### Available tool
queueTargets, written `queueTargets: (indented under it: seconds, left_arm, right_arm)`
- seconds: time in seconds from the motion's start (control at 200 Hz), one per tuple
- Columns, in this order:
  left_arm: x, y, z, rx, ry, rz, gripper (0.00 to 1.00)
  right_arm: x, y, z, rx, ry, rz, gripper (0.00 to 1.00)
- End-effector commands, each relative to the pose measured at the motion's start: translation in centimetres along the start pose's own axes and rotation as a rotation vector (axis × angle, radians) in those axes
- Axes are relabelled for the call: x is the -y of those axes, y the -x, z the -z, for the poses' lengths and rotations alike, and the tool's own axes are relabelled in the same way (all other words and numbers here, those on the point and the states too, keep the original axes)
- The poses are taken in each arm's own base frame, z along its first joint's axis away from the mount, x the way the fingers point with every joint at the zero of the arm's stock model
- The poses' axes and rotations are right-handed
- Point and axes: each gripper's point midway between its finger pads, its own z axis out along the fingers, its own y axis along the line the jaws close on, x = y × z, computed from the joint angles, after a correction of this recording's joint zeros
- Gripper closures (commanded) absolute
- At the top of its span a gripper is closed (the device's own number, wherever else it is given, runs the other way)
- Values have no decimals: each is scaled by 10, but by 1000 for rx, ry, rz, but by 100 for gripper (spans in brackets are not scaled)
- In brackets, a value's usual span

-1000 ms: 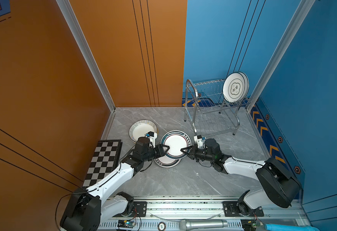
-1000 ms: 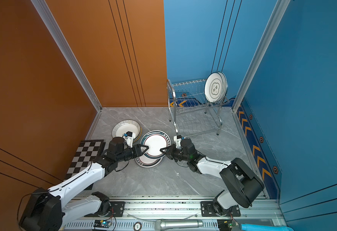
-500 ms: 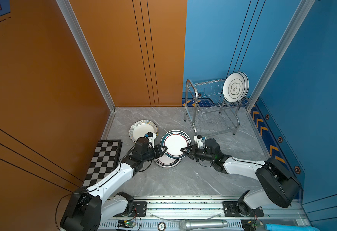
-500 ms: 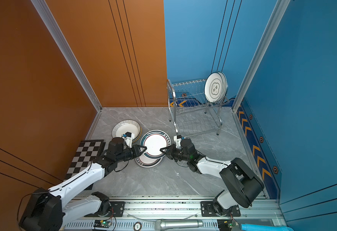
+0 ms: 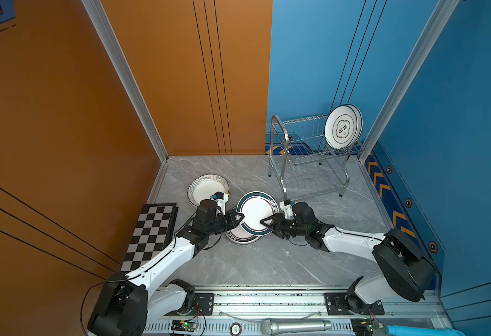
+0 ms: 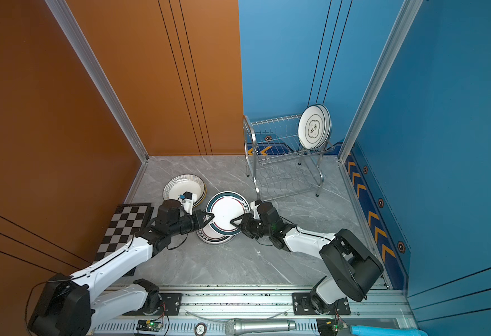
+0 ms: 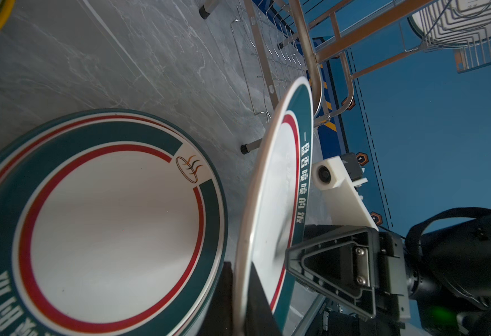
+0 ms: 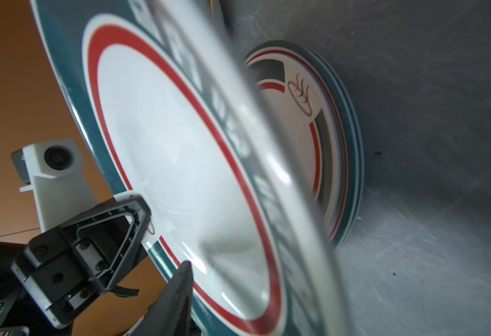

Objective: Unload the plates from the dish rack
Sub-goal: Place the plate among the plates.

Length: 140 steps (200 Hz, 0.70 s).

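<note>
left gripper [image 5: 240, 217] pinches the raised plate [image 5: 254, 211] tight by its left rim; right gripper [image 5: 265, 222] flanks the right rim, whether its jaws grip is unclear.

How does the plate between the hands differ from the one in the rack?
The held plate has a broad teal band and a red ring; the rack plate has thin dark rim lines. The held plate faces up, its rim gripped by the left hand; the rack plate stands on edge in the dish rack. Both are round and white.
</note>
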Motion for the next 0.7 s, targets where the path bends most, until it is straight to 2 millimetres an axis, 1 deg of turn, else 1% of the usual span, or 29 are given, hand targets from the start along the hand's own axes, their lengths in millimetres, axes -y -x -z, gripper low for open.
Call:
queueTargets:
  seconds: [0.0, 0.05, 0.185, 0.28, 0.375, 0.421, 0.466, 0.541, 0.581, 0.661, 0.681, 0.696]
  left_arm:
    - [-10, -8, 0, -32, 24, -22, 100]
    - [-11, -7, 1, -28, 29, -22, 100]
    - [-16, -6, 5, -24, 51, -15, 100]
    - [-19, -3, 11, -6, 61, -4, 100]
    - [-23, 1, 20, 17, 75, 9, 100]
    - [-28, 4, 24, 30, 91, 22, 100]
    - [-33, 6, 29, 44, 103, 37, 100]
    - [-42, 8, 35, 62, 117, 66, 100]
    - [-47, 10, 38, 70, 121, 82, 100]
    - [-55, 10, 41, 78, 127, 111, 100]
    - [-57, 11, 42, 80, 130, 118, 100]
    - [-59, 10, 42, 80, 133, 124, 100]
  right_arm:
    - [-16, 11, 10, 56, -11, 77, 46]
    - [-13, 12, 11, 64, -33, 83, 44]
    - [-4, 16, 17, 88, -87, 92, 37]
    - [8, 18, 24, 111, -171, 112, 32]
    - [18, 23, 37, 147, -261, 145, 27]
    - [21, 26, 45, 165, -299, 160, 27]
    - [26, 29, 53, 185, -340, 173, 24]
    - [32, 33, 66, 215, -388, 186, 22]
    - [35, 35, 72, 227, -409, 188, 10]
    - [38, 39, 83, 251, -434, 192, 7]
    - [39, 39, 86, 256, -442, 191, 1]
    - [40, 40, 88, 261, -447, 191, 0]
